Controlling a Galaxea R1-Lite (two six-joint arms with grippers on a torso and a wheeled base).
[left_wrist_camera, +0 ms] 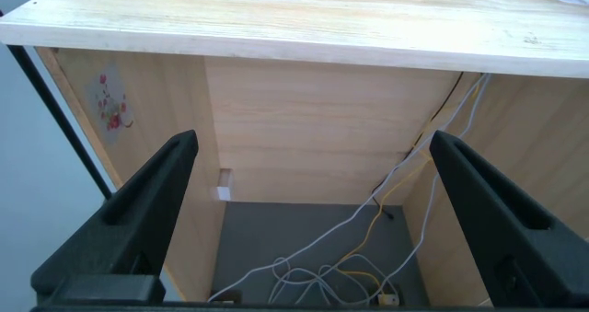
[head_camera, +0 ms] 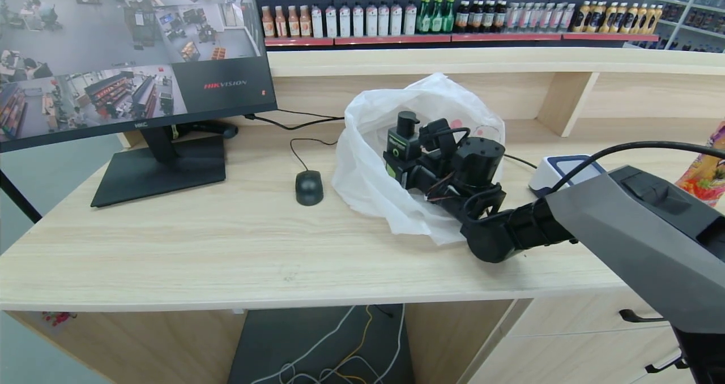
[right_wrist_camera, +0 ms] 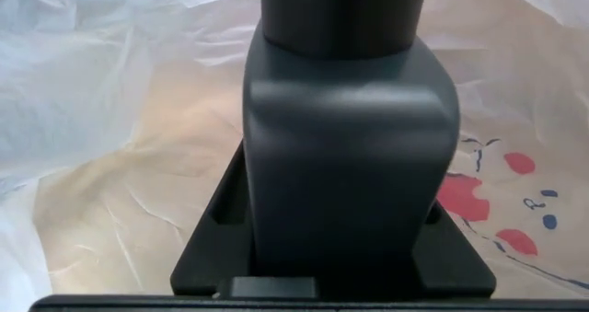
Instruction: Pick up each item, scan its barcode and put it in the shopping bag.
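Observation:
A white plastic shopping bag (head_camera: 368, 146) stands open in the middle of the wooden counter (head_camera: 226, 242). My right gripper (head_camera: 405, 166) is inside the bag's mouth, shut on a dark bottle (head_camera: 403, 135) with a black cap and a green label. In the right wrist view the dark grey bottle (right_wrist_camera: 350, 146) stands upright between the fingers, with the crinkled bag (right_wrist_camera: 110, 119) behind it. My left gripper (left_wrist_camera: 315, 142) hangs open and empty in front of the counter's edge, facing the space under the desk.
A barcode scanner (head_camera: 558, 171) sits on the counter right of the bag. A colourful packet (head_camera: 708, 171) lies at the far right edge. A black mouse (head_camera: 308, 187) and a monitor (head_camera: 113, 61) stand to the left. Loose cables (left_wrist_camera: 350, 266) lie under the counter.

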